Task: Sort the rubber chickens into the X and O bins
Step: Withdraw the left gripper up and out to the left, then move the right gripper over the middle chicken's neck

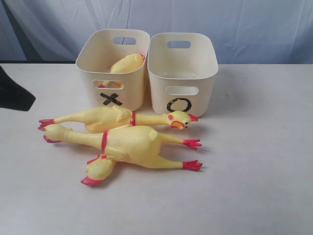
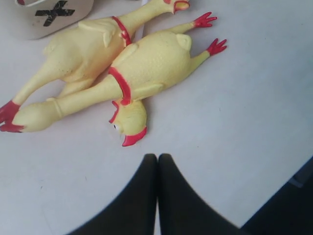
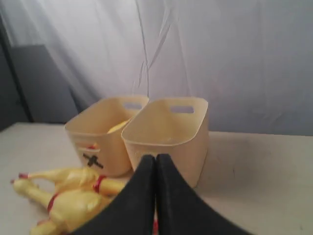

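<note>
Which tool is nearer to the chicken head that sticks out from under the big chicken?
Left, probably. The left tool hovers shut well short of that chicken head; the right tool sits farther back, facing the bins.

We're in what looks like a robot lab test setup here. There's a plain white table, and a pale sheet hangs draped right behind it.

R pincer shut; X bin beside 2nd bin; chickens near.
</note>
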`<action>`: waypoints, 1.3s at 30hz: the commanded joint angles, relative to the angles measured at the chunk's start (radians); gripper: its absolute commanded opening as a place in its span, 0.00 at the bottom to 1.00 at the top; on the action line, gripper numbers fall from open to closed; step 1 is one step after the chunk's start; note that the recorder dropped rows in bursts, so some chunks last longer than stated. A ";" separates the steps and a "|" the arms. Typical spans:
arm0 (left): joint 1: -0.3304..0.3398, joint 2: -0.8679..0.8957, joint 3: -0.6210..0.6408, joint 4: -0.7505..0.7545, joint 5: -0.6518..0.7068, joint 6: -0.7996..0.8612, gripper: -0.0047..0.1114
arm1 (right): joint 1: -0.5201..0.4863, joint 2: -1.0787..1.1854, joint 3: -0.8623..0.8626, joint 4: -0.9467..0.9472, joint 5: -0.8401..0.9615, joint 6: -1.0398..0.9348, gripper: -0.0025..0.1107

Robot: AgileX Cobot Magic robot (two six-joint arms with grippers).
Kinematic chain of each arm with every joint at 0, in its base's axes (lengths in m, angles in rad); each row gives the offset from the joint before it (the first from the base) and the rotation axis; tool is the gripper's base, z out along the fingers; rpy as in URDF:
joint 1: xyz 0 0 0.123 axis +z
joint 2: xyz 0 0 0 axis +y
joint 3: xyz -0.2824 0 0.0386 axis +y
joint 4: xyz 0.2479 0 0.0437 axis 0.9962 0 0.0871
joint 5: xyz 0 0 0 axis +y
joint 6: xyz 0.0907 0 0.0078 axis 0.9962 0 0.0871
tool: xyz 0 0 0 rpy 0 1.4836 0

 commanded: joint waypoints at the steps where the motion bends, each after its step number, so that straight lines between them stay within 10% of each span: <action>1: 0.000 -0.051 0.104 -0.014 -0.051 -0.014 0.04 | 0.056 0.138 -0.074 0.078 0.133 -0.187 0.02; 39: 0.000 -0.695 0.354 0.105 -0.142 -0.181 0.04 | 0.640 1.243 -0.628 0.166 0.120 -0.564 0.03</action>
